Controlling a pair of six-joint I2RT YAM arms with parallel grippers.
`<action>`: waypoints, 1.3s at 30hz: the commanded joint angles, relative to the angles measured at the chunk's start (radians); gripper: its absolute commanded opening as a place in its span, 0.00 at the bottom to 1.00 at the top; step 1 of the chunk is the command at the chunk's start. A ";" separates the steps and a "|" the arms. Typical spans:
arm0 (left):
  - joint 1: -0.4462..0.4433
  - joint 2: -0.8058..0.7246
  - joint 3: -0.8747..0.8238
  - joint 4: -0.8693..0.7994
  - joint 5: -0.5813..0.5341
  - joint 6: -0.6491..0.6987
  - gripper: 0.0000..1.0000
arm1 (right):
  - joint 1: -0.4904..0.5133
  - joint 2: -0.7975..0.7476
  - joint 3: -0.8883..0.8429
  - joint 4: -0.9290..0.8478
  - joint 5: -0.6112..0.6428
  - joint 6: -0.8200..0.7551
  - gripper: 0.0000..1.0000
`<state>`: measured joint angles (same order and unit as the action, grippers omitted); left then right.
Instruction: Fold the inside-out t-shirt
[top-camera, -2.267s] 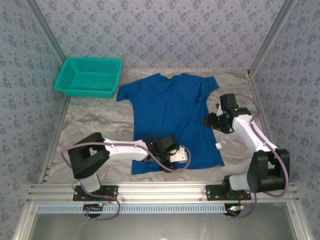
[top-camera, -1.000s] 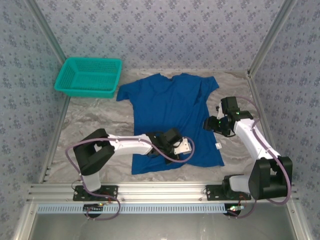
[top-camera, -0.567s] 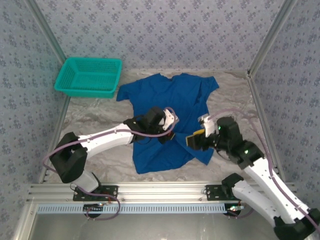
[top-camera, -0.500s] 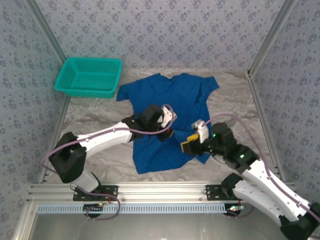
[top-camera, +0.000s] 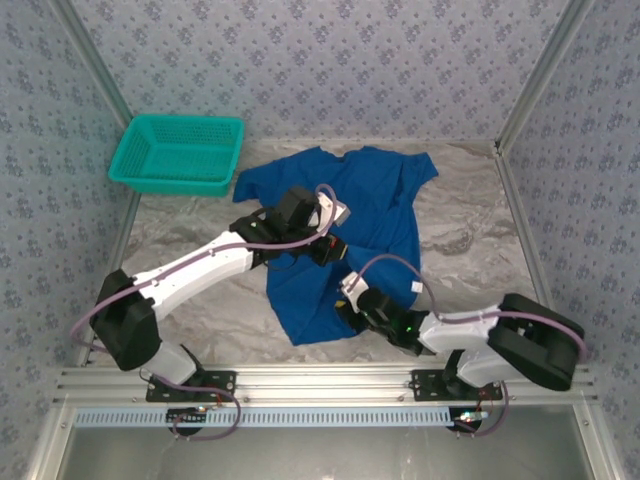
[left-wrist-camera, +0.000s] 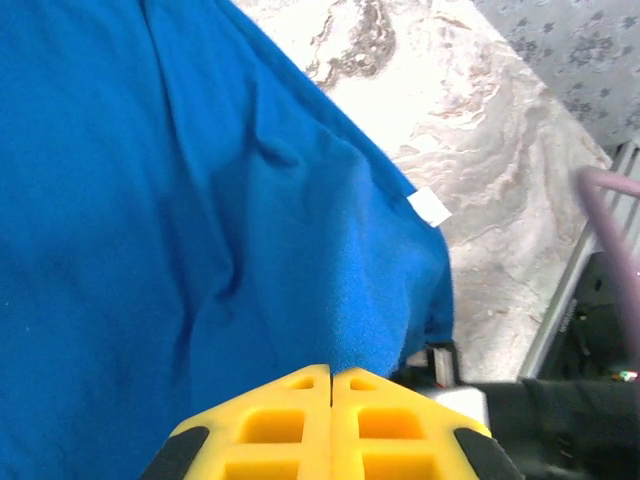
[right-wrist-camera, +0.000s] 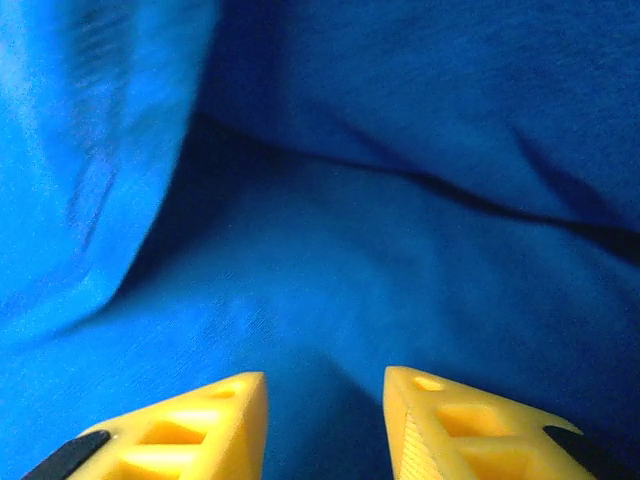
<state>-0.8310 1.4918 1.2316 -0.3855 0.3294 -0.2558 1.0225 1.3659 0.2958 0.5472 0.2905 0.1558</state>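
Observation:
The inside-out t-shirt (top-camera: 372, 198) is royal blue and lies mid-table, its lower half bunched and drawn up. My left gripper (top-camera: 329, 244) hovers over the shirt's middle. In the left wrist view its yellow jaws (left-wrist-camera: 330, 371) are shut on a fold of the blue cloth (left-wrist-camera: 180, 230), and a small white label (left-wrist-camera: 430, 207) shows at the shirt's edge. My right gripper (top-camera: 351, 301) lies low at the shirt's lower right edge. Its yellow fingertips (right-wrist-camera: 325, 384) stand apart above creased blue fabric (right-wrist-camera: 400, 250), with nothing pinched between them.
A teal mesh basket (top-camera: 178, 151) stands at the back left, apart from the shirt. The marbled tabletop (top-camera: 470, 230) is bare on the right. The right arm (top-camera: 500, 335) stretches along the front edge, near the metal rail (top-camera: 320, 385).
The left gripper has carried the pinched hem from the front edge up toward the shirt's middle. The right arm swung from the right side to the front, its jaws narrowing.

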 joint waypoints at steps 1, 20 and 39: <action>0.007 -0.102 0.042 -0.009 0.029 -0.017 0.00 | -0.022 0.070 0.072 0.170 0.164 -0.042 0.36; -0.104 -0.154 0.129 0.043 0.016 -0.083 0.00 | -0.260 -0.707 -0.047 -0.547 0.222 0.143 0.35; -0.103 -0.063 0.192 -0.062 -0.071 -0.034 0.00 | 0.007 -0.522 -0.115 -0.203 0.167 -0.148 0.32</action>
<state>-0.9333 1.4220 1.3907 -0.4271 0.2741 -0.3111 1.0172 0.8219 0.1528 0.3107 0.4122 0.0860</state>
